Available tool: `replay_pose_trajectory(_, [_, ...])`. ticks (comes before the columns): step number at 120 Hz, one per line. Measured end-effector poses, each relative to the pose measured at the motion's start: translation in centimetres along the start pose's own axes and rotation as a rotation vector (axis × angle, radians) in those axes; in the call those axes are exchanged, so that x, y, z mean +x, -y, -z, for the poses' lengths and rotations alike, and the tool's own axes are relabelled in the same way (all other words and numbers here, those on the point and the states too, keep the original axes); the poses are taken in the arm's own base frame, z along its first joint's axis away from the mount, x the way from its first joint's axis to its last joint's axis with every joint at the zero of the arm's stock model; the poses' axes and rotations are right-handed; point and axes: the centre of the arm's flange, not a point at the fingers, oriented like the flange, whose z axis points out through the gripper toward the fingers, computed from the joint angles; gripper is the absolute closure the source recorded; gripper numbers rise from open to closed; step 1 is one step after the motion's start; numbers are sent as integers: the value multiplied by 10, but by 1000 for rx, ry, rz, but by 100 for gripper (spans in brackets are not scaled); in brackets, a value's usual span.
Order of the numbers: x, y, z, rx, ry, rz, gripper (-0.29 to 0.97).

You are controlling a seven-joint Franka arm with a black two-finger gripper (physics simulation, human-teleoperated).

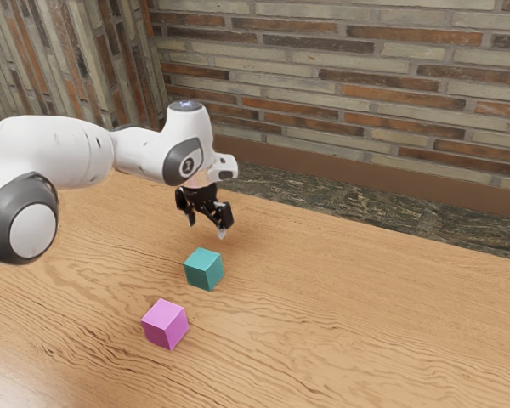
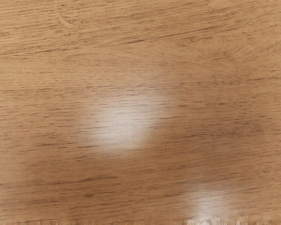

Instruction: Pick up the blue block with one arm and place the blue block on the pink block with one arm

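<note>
While the arm (image 1: 76, 157) reaches in from upper left, its gripper (image 1: 206, 219) hangs open and empty above the table (image 1: 365, 323). Below it sits the blue block (image 1: 204, 269), with the pink block (image 1: 165, 323) lower left; bare wood spreads right.

The arm (image 1: 85, 157) reaches out, jaws pointing down, spread apart.
</note>
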Motion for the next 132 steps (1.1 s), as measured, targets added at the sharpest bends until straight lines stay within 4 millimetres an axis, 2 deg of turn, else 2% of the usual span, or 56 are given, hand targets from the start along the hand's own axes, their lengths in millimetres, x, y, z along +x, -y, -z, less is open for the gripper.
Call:
replay_pose_trajectory(17, [-23,-10,1,-13,-50,-49,0])
replay_pose_trajectory(38, [-38,-22,2,-19,-108,-117,0])
replay_pose_trajectory(56, [-41,-23,6,-20,-153,-149,0])
replay_pose_trajectory(68, [-59,-24,7,-34,-152,-156,0])
replay_pose_trajectory(80, [-66,-24,7,-62,-160,-138,0])
replay_pose_trajectory(104, [-80,-25,-12,-93,-137,-126,0])
replay_pose_trajectory(123, [-81,-23,-11,-97,-147,-125,0])
replay_pose_trajectory(132, [-90,-23,-11,-100,-137,-123,0])
